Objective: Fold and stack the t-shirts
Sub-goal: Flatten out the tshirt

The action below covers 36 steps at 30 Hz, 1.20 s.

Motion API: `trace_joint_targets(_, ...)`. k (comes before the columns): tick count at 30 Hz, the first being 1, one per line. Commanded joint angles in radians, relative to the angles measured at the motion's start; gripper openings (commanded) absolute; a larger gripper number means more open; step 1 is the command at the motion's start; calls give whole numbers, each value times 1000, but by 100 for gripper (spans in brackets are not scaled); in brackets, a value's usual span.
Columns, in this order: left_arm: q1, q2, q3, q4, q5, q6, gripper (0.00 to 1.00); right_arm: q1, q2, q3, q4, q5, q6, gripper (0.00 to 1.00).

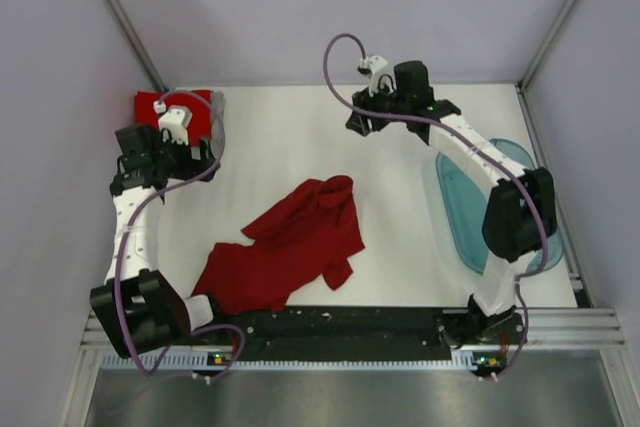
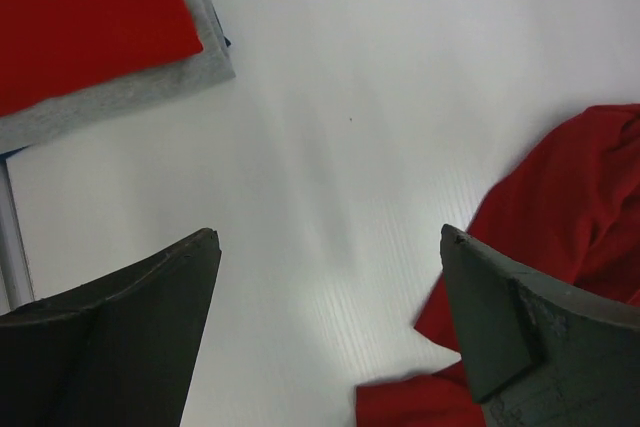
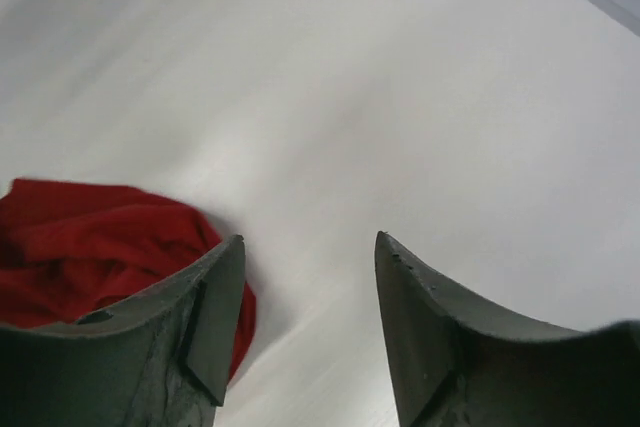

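Cloth of the dark red t-shirt lies crumpled and unfolded at the middle of the desk, its near left corner hidden behind the left arm. The brighter red t-shirt sits folded on the grey t-shirt in the far left corner. The left arm covers much of that stack, and the grey one shows only as an edge. The left claw hangs near the stack, jaws spread wide, nothing between them. The right claw hovers over bare desk at the far middle, jaws partly apart and gripping nothing, with dark red cloth beside one finger. The right arm crosses the teal tub on the right.
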Motion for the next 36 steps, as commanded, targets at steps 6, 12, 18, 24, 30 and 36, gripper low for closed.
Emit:
trace_joint_targets(6, -5, -23, -39, -188, 82, 241, 95, 201, -51, -104, -283, 508, 122, 84)
trace_joint_targets(12, -40, -34, -162, -380, 4, 500, 95, 278, -129, -347, -241, 415, 298, 76)
trace_joint_targets(18, -42, 0, -318, -223, -233, 560, 94, 281, -170, -358, -174, 350, 253, 75)
trace_joint_targets(24, -42, 112, -309, -159, -217, 589, 96, 281, -167, -223, -159, 308, 184, 78)
trace_joint_targets(30, -43, 206, -311, -224, -165, 666, 97, 289, -3, -108, -156, 260, 148, 80)
trace_joint_targets(36, -80, 141, -418, -183, -198, 773, 86, 294, 109, -44, -208, 185, 102, 80)
